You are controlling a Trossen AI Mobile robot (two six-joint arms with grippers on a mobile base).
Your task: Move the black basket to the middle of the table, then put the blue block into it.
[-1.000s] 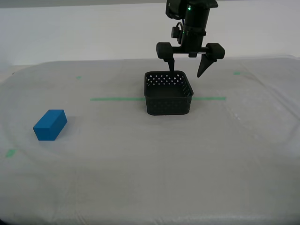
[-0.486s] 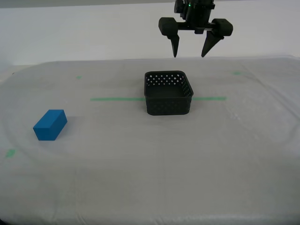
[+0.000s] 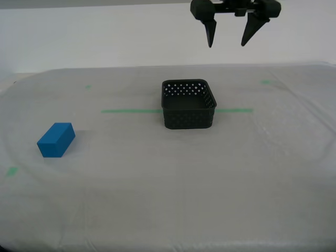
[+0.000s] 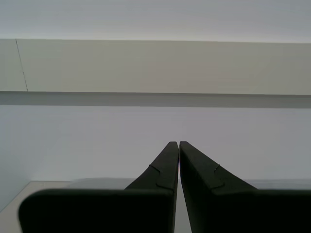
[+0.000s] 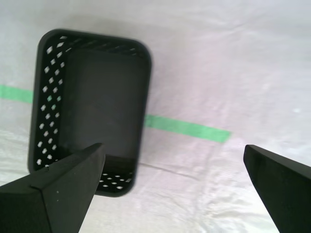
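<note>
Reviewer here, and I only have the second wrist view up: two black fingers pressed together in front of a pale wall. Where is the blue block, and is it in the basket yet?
Observer: Not yet. The blue block lies on the table, toward the exterior view's left, well apart from the black basket.
Operator: Anything inside the basket?
Observer: No, the first wrist view shows it empty, sitting across the green tape line.
Operator: What is the other gripper doing?
Observer: My first gripper hangs open, high above the basket, holding nothing.
</note>
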